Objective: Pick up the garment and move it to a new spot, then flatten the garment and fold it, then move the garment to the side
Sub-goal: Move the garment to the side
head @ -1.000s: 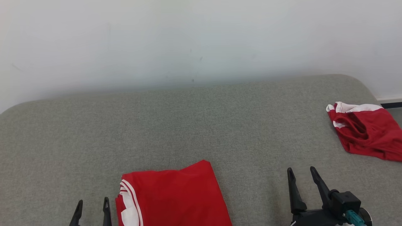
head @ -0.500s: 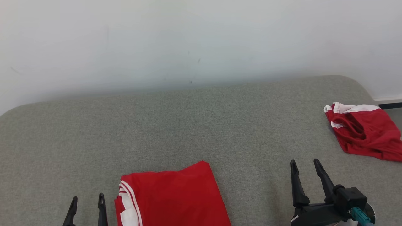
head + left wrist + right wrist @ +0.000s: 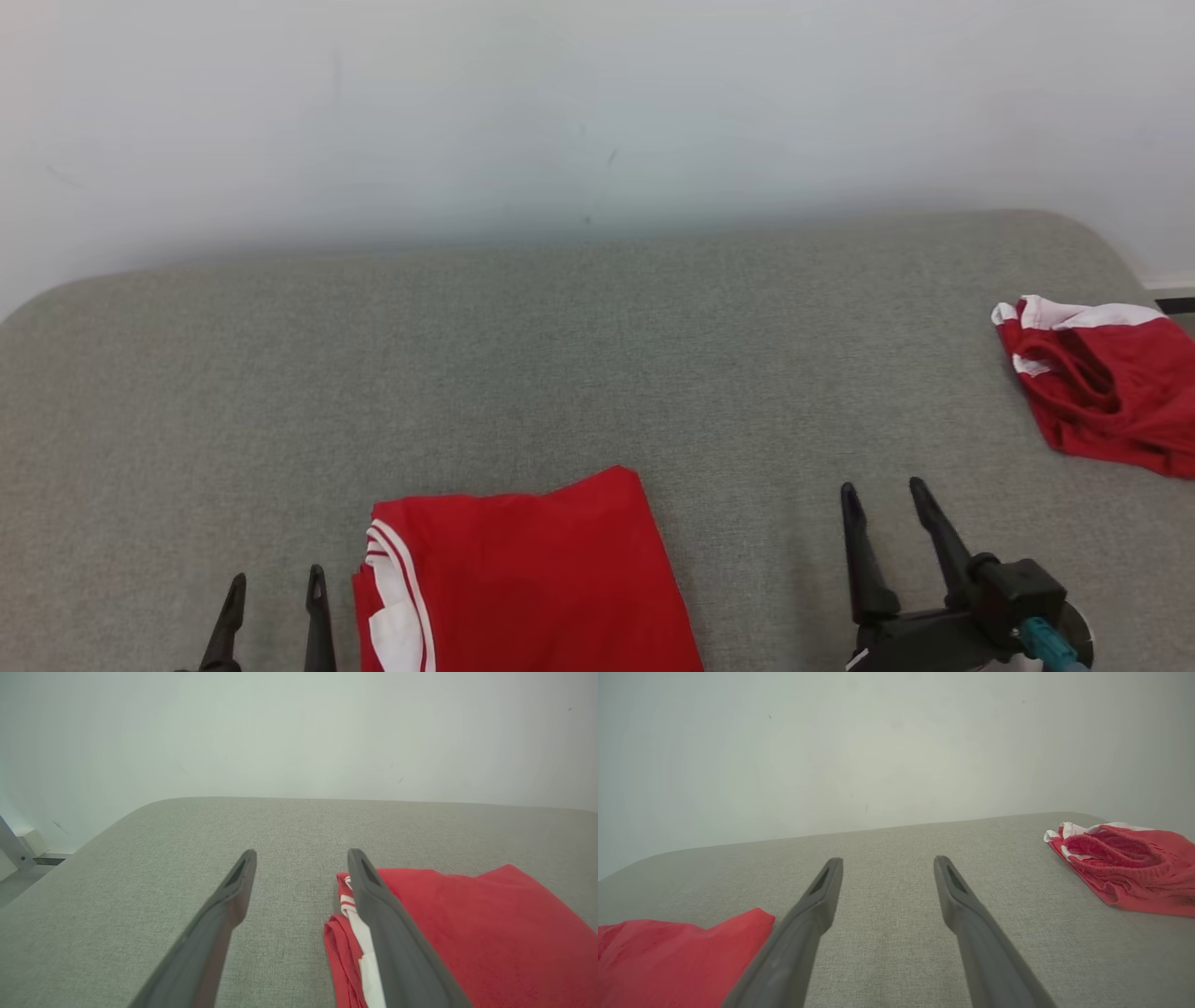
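So, layout, biggest thing down? (KL)

Pale wall (image 3: 597, 112) behind everything. The grey padded surface (image 3: 560, 355) spans the head view, far corners rounded, mostly bare. The folded red garment (image 3: 532, 579) lies flat at the bottom of that view, left of centre, nearest the robot; its lower part is cut off by the frame. A crumpled red garment (image 3: 1102, 392) sits far right, at the surface's rim. (RT)

Hands? (KL)

The left hand (image 3: 277, 579) is just beside the folded piece's left edge, fingers apart, nothing held. In the left wrist view one finger crosses in front of the cloth; contact not resolvable. The right hand (image 3: 882, 487) is well to the right over bare surface, fingers likewise apart, empty. (RT)

Handling? (KL)

Judgement: thin jersey, light, limp, no stiffness. Layers will slide on each other, and the fold will likely open if lifted by one corner. Best hold looks like both side edges, all layers pinched together, one hand per side. The white-striped trim (image 3: 392, 625) on the left marks the bulkier edge: more to pinch. (RT)

Room? (KL)

Fold reads as done, so the move aside is what remains, I'd say. Wide bare stretch left of and beyond the garment; right side bare up to the crumpled piece. Left rim curves down toward the floor (image 3: 18, 882), so don't overshoot. (RT)
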